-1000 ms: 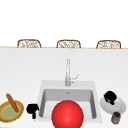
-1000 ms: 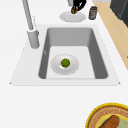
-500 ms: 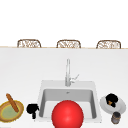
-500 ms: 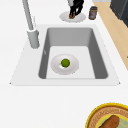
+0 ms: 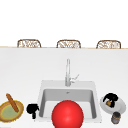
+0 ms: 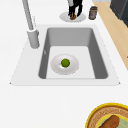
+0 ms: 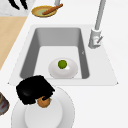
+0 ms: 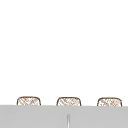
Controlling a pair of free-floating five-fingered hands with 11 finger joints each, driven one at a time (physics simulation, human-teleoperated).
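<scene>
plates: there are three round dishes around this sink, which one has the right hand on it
The white plate on the counter right of the sink: the right hand is curled round a small brown item on it. The white dish in the basin holds a green ball; the yellow-rimmed bowl holds a brown stick.

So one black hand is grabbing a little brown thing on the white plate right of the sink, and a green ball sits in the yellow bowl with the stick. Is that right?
Not quite: the green ball lies on a white dish inside the sink, as the right side view shows. The right hand does close on the little brown thing on the white plate.
</scene>
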